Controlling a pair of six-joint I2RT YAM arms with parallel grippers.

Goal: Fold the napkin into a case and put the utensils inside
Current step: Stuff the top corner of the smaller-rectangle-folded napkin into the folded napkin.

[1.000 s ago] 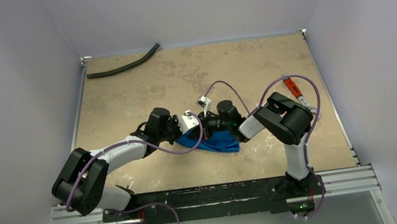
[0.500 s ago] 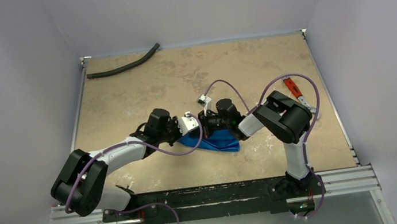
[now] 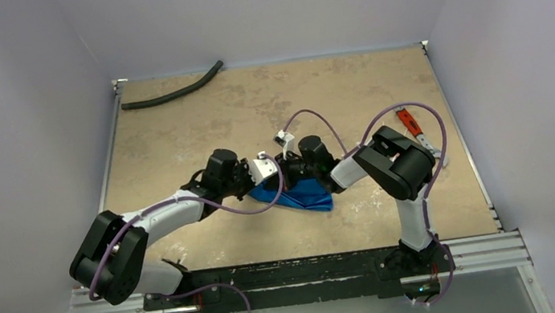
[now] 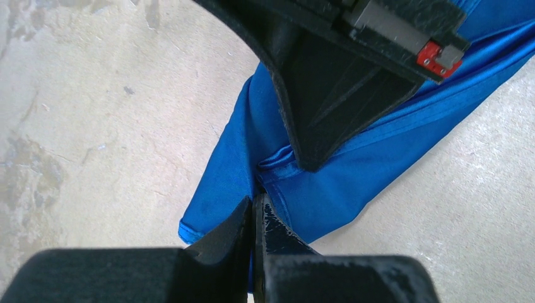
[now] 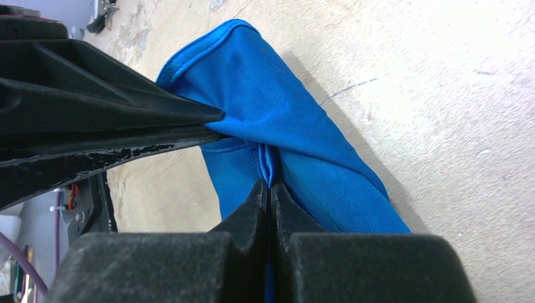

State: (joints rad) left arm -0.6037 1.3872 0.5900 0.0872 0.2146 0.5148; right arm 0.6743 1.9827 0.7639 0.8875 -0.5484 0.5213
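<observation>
The bright blue napkin [image 3: 301,197] lies bunched in a long fold on the table's near middle, between the two wrists. My left gripper [image 4: 253,201] is shut on a hem of the napkin [image 4: 328,189]. My right gripper [image 5: 269,184] is shut on a pleat of the same napkin [image 5: 296,145], right beside the left one's fingers [image 5: 126,126]. From above, both grippers meet tip to tip over the cloth, left gripper [image 3: 279,180] and right gripper [image 3: 292,179]. The part they hold is lifted off the table. No utensils are in view.
A black curved hose [image 3: 173,93] lies at the far left corner. A red-handled wrench [image 3: 409,121] sits near the right edge behind the right arm. Purple cables loop above both wrists. The table [image 3: 197,126] is tan and mottled, walled on three sides.
Both wrists have shifted a little to the left and away from the bases, carrying the pinched napkin with them. Both grips stayed shut.
</observation>
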